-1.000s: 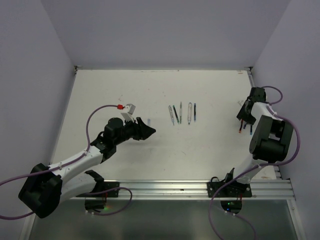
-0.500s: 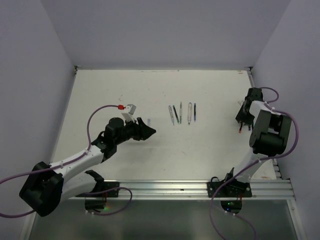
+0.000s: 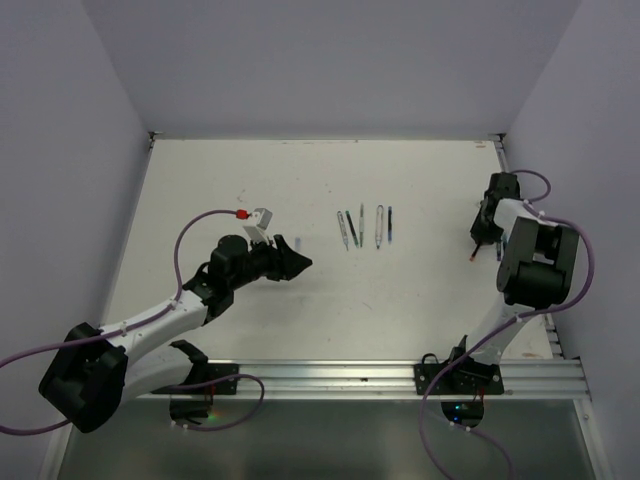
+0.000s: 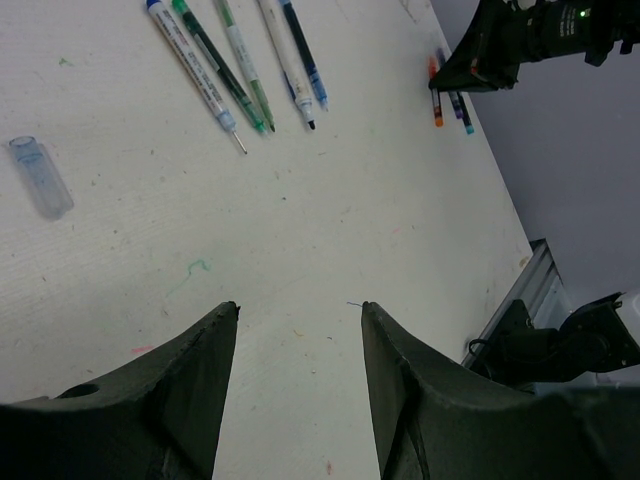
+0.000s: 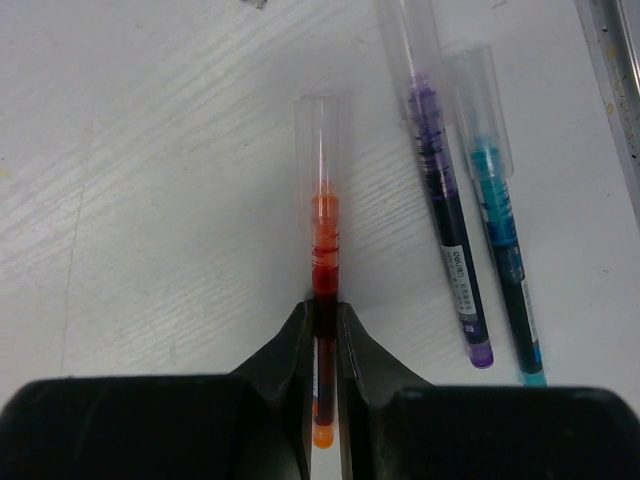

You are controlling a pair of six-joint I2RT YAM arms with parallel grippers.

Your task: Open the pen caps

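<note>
Reaching on a slant from the near-left base toward mid-table, the left arm lies low with its forearm nearly level. The left gripper [image 3: 297, 263] hangs over the white tabletop [image 3: 200, 190], fingers spread wide, nothing between them.

A loose pale-blue translucent tube-shaped cap [image 4: 40, 177] lies on its side just beyond that gripper, apart from any pen.

Mid-table is a row of five slim plastic stick pens [image 3: 362, 228] with blue, green-black and whitish barrels. They lie side by side, long axes running near to far. The leftmost pen's bare writing tip points toward the arms' side.

The right arm folds up from the near-right base, elbow high, wrist bent down at the table's right edge. The right gripper [image 5: 322, 315] is pinched narrow on the barrel of a red-orange stick pen [image 5: 324, 245]. This pen lies flat, in line with the fingers. Its clear tube-shaped plastic cap [image 5: 323, 140] is still on, pointing away from the gripper.

Just right of it in the wrist view lie a capped purple pen [image 5: 447, 240] and a capped teal pen [image 5: 503, 240]. They are close together, roughly parallel to the red-orange one and slightly tilted.
</note>
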